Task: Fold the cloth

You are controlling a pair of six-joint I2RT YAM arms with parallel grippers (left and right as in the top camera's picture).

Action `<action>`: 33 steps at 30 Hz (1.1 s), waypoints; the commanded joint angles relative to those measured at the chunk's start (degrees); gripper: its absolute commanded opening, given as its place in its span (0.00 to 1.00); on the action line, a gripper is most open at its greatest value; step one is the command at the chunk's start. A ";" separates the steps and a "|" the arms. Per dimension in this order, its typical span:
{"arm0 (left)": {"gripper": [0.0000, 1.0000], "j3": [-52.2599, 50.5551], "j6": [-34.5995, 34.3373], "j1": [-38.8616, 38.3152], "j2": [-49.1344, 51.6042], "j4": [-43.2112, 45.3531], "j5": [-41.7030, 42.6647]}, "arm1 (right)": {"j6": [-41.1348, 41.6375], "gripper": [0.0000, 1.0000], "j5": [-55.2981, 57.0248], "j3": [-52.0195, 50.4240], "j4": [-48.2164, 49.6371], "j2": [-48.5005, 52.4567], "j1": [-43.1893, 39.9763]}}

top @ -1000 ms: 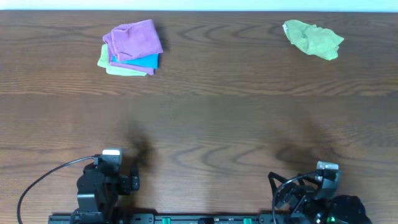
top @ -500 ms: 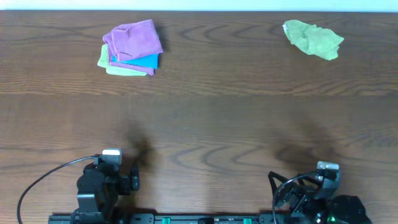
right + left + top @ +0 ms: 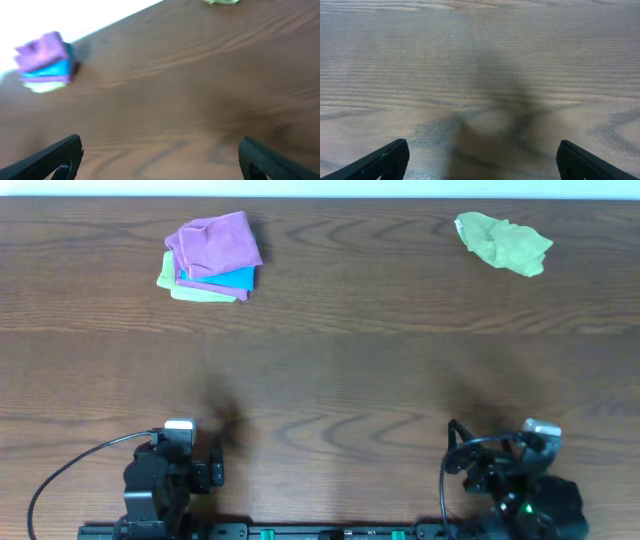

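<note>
Atop the far-left stack, the cloth, lower layers mostly hidden; left hand, right hand spread apart, fingers cropped.

table: everything lies on it
stack: far left of table, four cloths
the cloth: top of stack
middle cloths: under the cloth, stick out on near side
bottom cloth: lowest, sticks out left and near
lone cloth: far right, well apart from stack
left gripper: near edge, left side, over bare table
right gripper: near edge, right side; stack far ahead to its left, lone cloth far ahead
</note>
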 commanded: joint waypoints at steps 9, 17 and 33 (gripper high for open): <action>0.95 -0.42 2.93 -0.31 -0.52 -3.67 -1.70 | -21.57 0.99 0.74 -12.07 7.32 -0.94 -7.50; 0.95 -0.42 2.93 -0.31 -0.52 -3.67 -1.70 | -23.58 0.99 0.81 -15.65 6.93 -3.93 -9.88; 0.95 -0.42 2.93 -0.31 -0.52 -3.67 -1.68 | -25.09 0.99 -0.90 -19.47 7.26 -3.93 -11.37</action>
